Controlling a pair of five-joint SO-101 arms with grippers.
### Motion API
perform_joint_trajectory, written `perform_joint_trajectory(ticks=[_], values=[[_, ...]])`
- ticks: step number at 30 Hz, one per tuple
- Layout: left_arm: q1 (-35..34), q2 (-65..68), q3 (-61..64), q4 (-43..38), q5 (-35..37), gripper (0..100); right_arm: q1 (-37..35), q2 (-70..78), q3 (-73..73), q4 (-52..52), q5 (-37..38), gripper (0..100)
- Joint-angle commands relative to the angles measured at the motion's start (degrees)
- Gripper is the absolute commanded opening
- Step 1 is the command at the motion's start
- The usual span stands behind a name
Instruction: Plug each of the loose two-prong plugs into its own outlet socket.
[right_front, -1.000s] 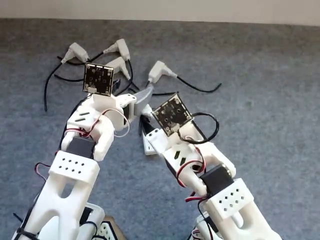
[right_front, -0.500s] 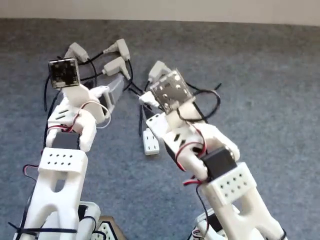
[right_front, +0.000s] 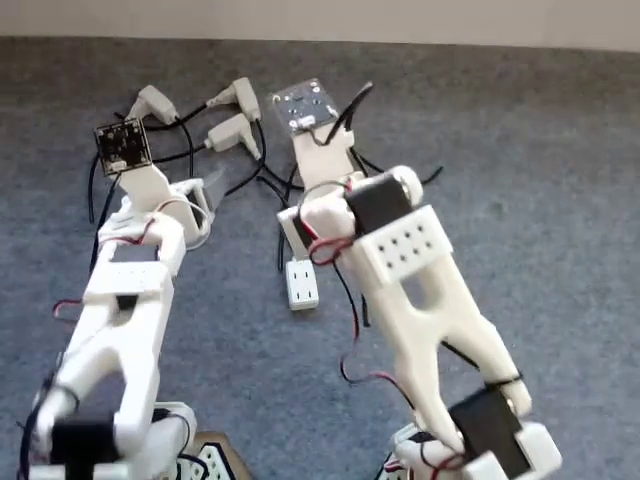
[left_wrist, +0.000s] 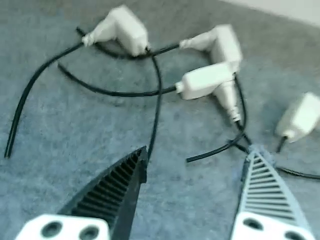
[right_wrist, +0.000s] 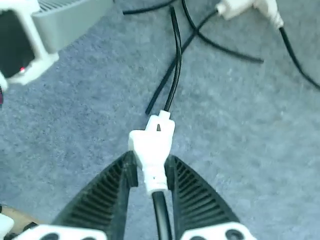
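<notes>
Right claw (right_wrist: 150, 163): clamped shut on a white two-prong plug (right_wrist: 151, 144), pinching it by the body. The plug's black cord (right_wrist: 174, 65) runs away from it over the grey carpet (right_wrist: 260, 130). We can't see which way the prongs face.

Left claw (left_wrist: 198, 151): jaws spread wide with nothing between them. It hovers over the carpet just short of the plug pile.

Loose plugs: we count four lying on the carpet: an outer plug (right_front: 150, 101), a far plug (right_front: 240, 95), a near plug (right_front: 233, 131) and one to the right, hidden under the right arm in the high view. The first three sit close together ahead of the left arm, and their black leads cross each other in a tangle.

Outlet strip (right_front: 301, 283): white, lying flat on the carpet between the two arms, right by the right arm. As far as we can tell its sockets are all empty.

Progress: early days, we reckon. Nothing is plugged in yet, and one plug is picked up but not lined up with a socket.

Left to do: carry the held plug to the strip and seat it. Then the four on the carpet each need their own socket.
</notes>
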Motion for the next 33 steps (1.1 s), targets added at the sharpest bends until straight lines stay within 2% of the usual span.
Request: perform_joint_trajectory(ticks=[1, 5, 9, 12, 19, 33], values=[[-2.3, 11.2, -10.3, -1.6, 0.4, 31, 2.1, 2.8, -4.7, 2.9, -3.8, 0.6], [-2.3, 19.4, -18.7, 4.4, 0.4, 31, 2.8, 6.5, -4.9, 5.7, -5.0, 0.6], [-2.3, 22.6, -23.1, 8.2, 0.4, 31, 0.0, 9.0, -4.8, 8.2, -7.3, 0.6], [-2.3, 22.6, -23.2, 8.3, 0.4, 31, -1.7, 9.2, -4.8, 9.2, -9.7, 0.6], [-2.4, 22.6, -23.2, 8.3, 0.4, 31, -3.9, 9.8, -4.3, 8.8, -9.9, 0.6], [-2.4, 22.6, -23.3, 8.3, 0.4, 31, -3.7, 9.9, 2.4, 4.7, -9.5, 0.6]])
